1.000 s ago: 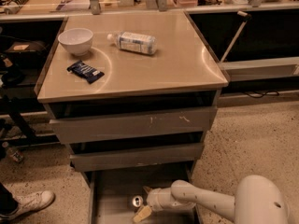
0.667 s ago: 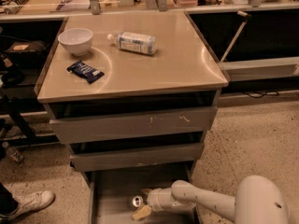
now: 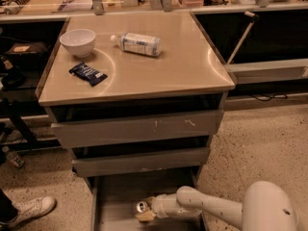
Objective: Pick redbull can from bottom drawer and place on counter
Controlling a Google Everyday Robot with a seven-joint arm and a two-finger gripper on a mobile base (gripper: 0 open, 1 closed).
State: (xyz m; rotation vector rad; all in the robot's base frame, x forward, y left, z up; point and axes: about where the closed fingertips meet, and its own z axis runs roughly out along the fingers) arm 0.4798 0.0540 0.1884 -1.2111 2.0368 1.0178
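The redbull can [image 3: 142, 206] stands upright on the floor of the open bottom drawer [image 3: 113, 201], its shiny round top showing. My gripper [image 3: 146, 209] reaches in from the right, low in the drawer, with its tan fingers [image 3: 144, 216] around the can. The white arm [image 3: 207, 208] runs back to the lower right. The counter [image 3: 183, 66] is the tan steel cabinet top above.
On the counter lie a white bowl [image 3: 77, 42], a dark blue snack packet [image 3: 88, 73] and a clear plastic bottle [image 3: 138, 43] on its side. Two shut grey drawers [image 3: 137, 129] sit above the open one. A person's white shoe [image 3: 29, 210] is at lower left.
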